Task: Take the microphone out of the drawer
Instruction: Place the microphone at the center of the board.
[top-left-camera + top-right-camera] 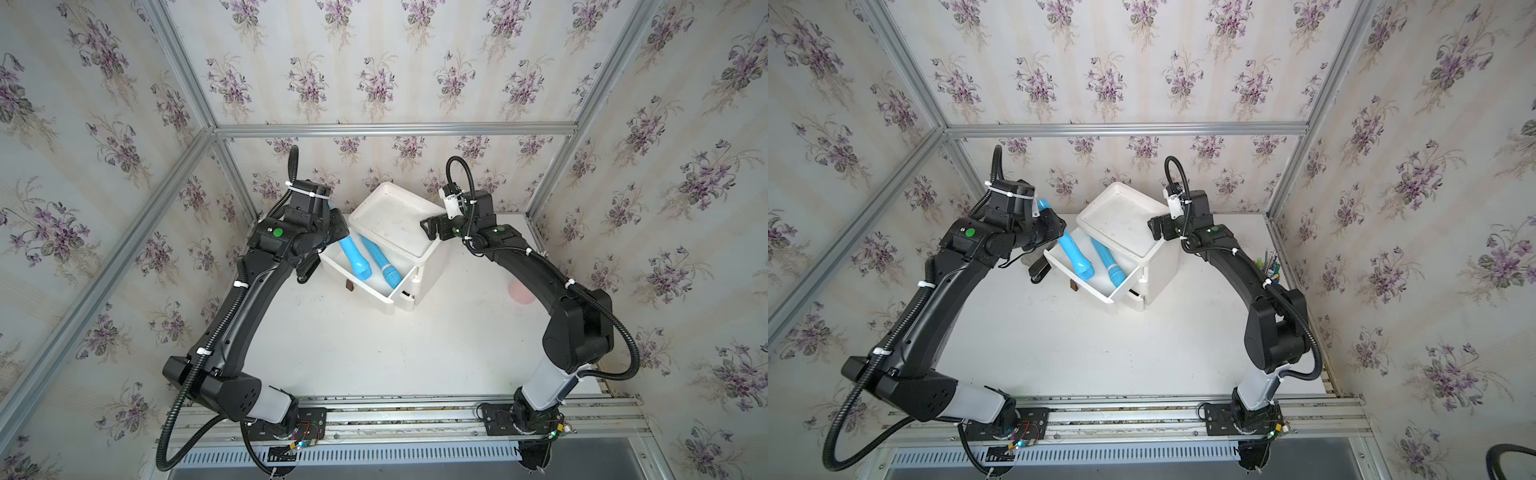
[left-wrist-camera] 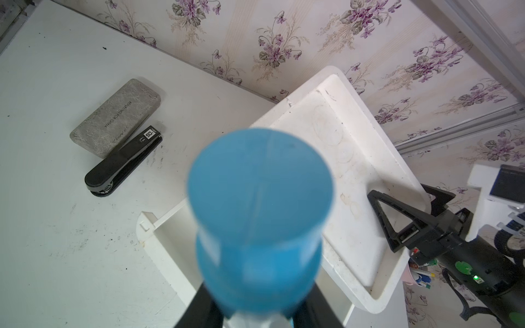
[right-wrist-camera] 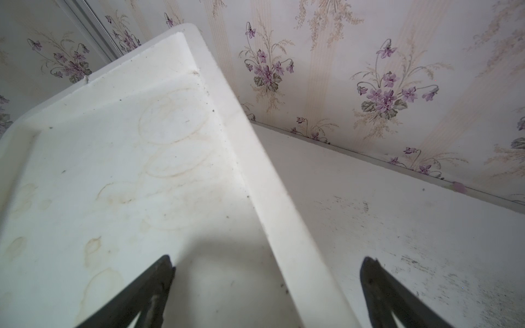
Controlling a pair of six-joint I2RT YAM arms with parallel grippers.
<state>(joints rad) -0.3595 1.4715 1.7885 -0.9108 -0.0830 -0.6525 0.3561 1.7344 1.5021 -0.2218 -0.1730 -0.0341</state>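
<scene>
Two blue microphones show in both top views at the white drawer (image 1: 370,296) (image 1: 1090,291), which stands pulled open. My left gripper (image 1: 334,227) (image 1: 1054,228) is shut on one microphone (image 1: 353,257) (image 1: 1075,257). That one is tilted, with its wide end over the drawer and its thin end poking up behind the gripper. In the left wrist view this microphone (image 2: 260,210) fills the middle, blurred, between my black fingers (image 2: 199,311). The second microphone (image 1: 382,266) (image 1: 1108,266) lies in the drawer. My right gripper (image 1: 430,228) (image 1: 1156,226) (image 3: 267,261) stands open over the edge of the cabinet top (image 3: 113,170).
A grey glasses case (image 2: 115,117) and a black stapler (image 2: 123,162) lie on the table left of the cabinet. A cup of pens (image 1: 1271,266) stands by the right wall. The cabinet's tray-like top (image 1: 390,220) holds nothing. A pink patch (image 1: 521,291) shows near the right arm.
</scene>
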